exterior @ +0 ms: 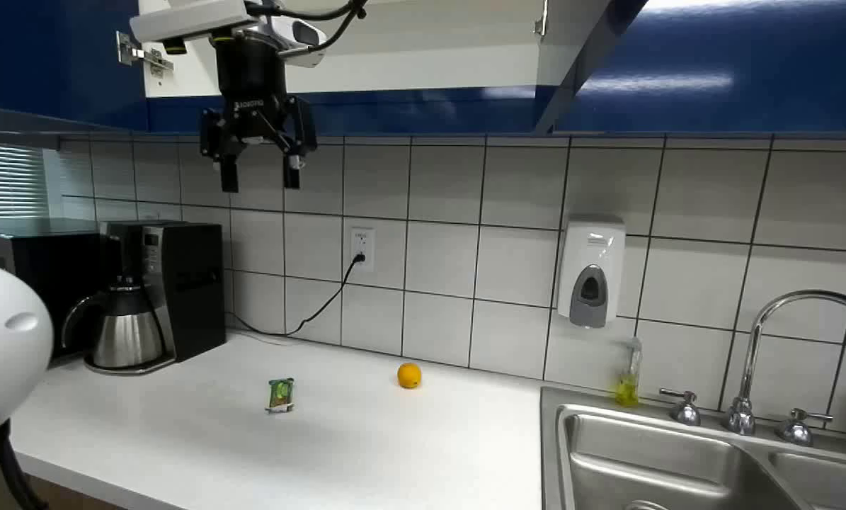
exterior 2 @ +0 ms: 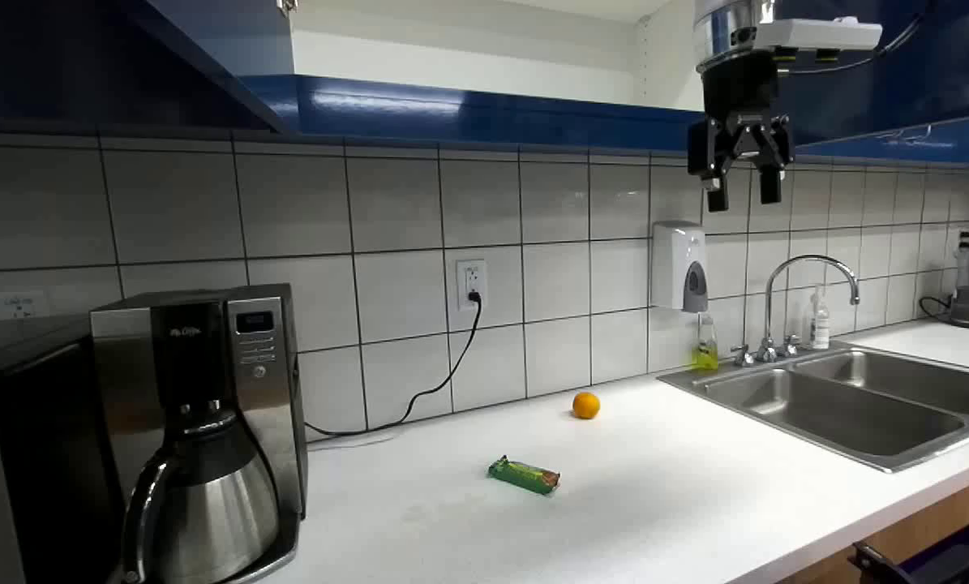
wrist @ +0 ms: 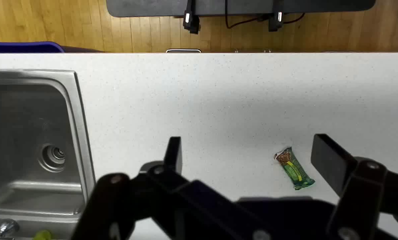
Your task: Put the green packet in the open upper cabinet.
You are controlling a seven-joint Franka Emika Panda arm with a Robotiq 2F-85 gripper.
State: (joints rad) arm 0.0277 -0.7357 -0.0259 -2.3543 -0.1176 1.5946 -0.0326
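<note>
Jaws spread wide; green packet (wrist: 293,168) lower down on counter (wrist: 192,100), well apart.

A small orange ball (exterior: 409,376) sat on the white bench (exterior: 423,453), between the coffee maker (exterior: 189,290) and the steel sink (exterior 2: 837,414). On the tiled wall (exterior: 440,255) hung a white dispenser (exterior: 594,248), and a black cord (exterior 2: 452,375) was plugged into an outlet (exterior: 363,241).
</note>
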